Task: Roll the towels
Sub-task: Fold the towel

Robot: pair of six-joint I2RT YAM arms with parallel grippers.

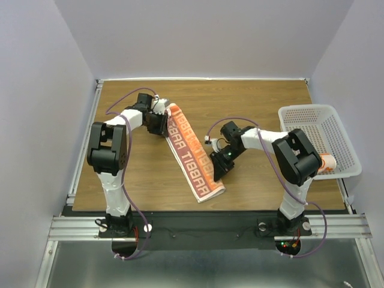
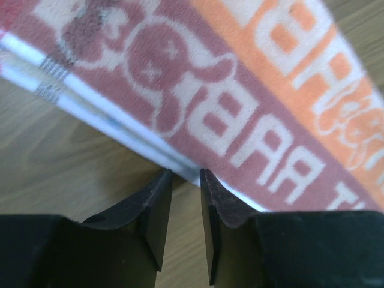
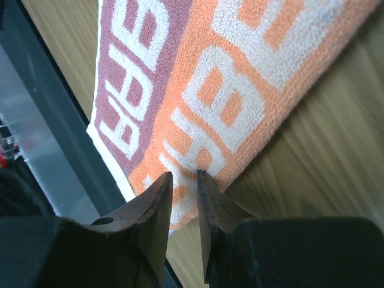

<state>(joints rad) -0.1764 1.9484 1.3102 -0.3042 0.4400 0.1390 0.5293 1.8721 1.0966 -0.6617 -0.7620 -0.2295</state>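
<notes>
Brown wooden bench (image 1: 264, 102), arms bolted at its near edge. White perforated plastic basket (image 1: 306, 108) at the right edge. An orange-ended rolled towel (image 1: 327, 162) sits against its near wall, partly behind the right arm. Mid-bench, lying diagonally: the folded towel (image 1: 191, 157), a long orange-and-maroon terry strip with white block lettering. Left hand (image 1: 163, 127) at its far end, right hand (image 1: 217, 171) on its right edge towards the near end.

Handling — light, limp, grippy pile. It will likely sag between holds, so take the layered edge at one end, spread across the width.

Wrist views add what the top view hides. Right hand (image 3: 185, 183): jaws a slit apart, at but not yet pinching the folded towel's edge. Left hand (image 2: 186, 183): near closed too, white layered edge at its tips — biting or only touching, cannot tell. Only the top view shows the basket.
</notes>
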